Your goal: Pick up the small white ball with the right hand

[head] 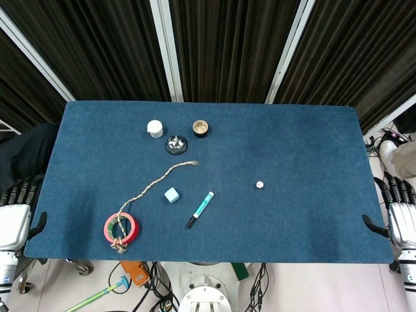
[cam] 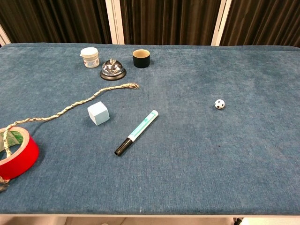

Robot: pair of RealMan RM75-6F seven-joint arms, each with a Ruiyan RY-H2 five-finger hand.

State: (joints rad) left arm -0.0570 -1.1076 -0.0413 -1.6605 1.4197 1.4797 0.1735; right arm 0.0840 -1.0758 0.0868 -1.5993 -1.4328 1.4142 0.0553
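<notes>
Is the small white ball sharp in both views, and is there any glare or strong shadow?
Chest view: the small white ball is sharp, its dark patches show, with only a faint shadow; the bell carries bright glare. Head view: the ball is tiny and its pattern barely readable; light is even, shadows soft.

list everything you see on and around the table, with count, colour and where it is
small white ball: 1, white with black patches, right of centre, alone
marker: 1, white and teal with black cap, centre, lying flat
cube: 1, pale blue, left of the marker
rope: 1, tan, runs from near the bell to the tape
tape roll: 1, red, near left edge
call bell: 1, silver on black base, far left-centre
jar: 1, white, left of the bell
cup: 1, black outside, tan inside, right of the bell
table: 1, blue cloth
left hand: 1, white and black, off the left edge, holds nothing
right hand: 1, white and black, off the right edge, holds nothing
</notes>
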